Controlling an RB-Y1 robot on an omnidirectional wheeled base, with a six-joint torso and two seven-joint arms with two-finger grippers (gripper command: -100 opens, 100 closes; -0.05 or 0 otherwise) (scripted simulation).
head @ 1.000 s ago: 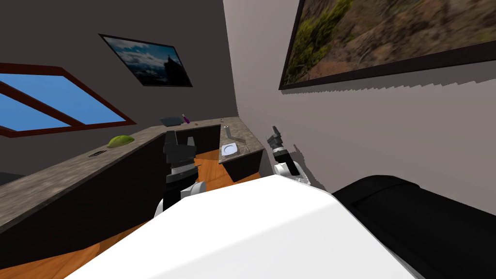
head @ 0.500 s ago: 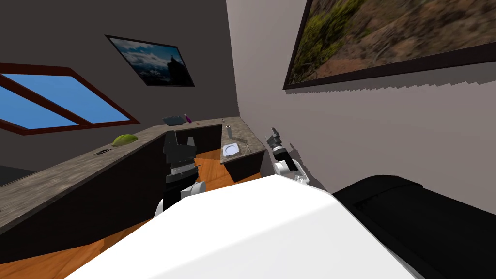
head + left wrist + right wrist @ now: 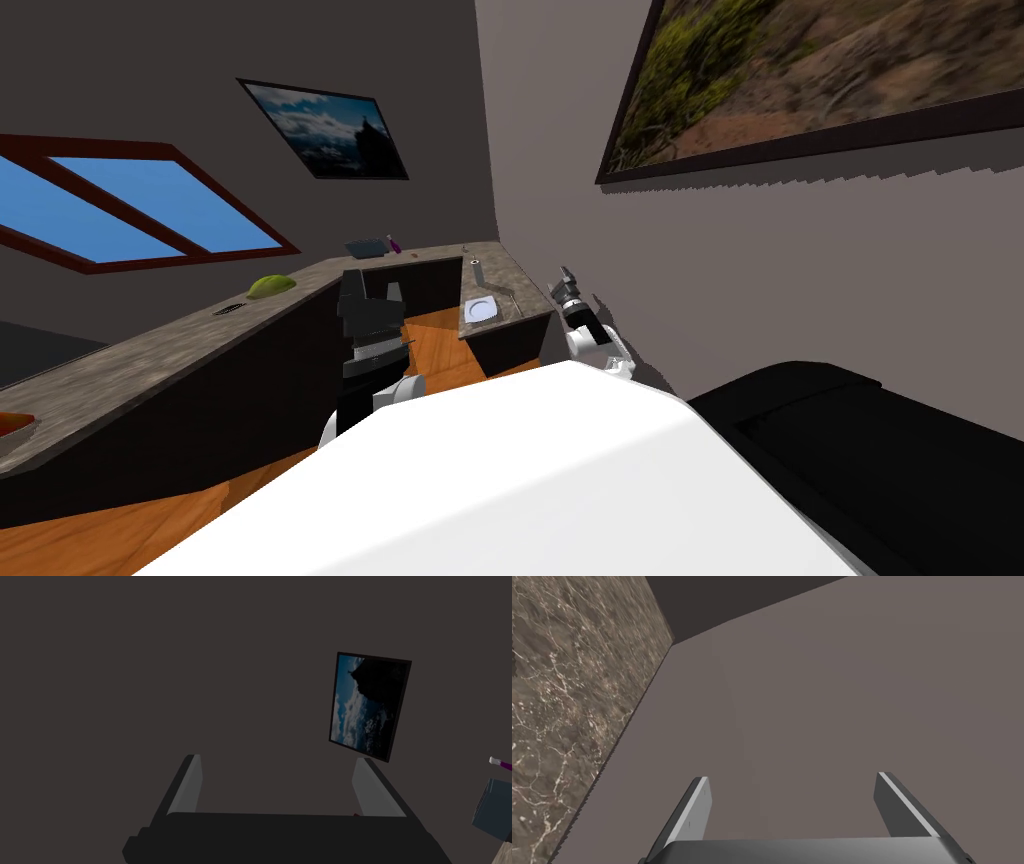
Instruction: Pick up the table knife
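A thin grey strip, probably the table knife, lies on the short stone counter just to the right of a white plate, too small to make out. My right gripper hangs open beside that counter's near right corner, close to the wall. In the right wrist view the right gripper is open with nothing between its fingers, the stone top off to one side. My left gripper is raised over the floor gap between the counters, and the left gripper is open and holds nothing.
A long stone counter runs along the left wall, bearing a green object, a dark grate, a grey box and a purple bottle. Orange floor lies between the counters. Black furniture stands at my right.
My head view has swung a little to the left, bringing an orange object into sight at the far left of the long counter. The right forearm has shifted slightly; both grippers stay open.
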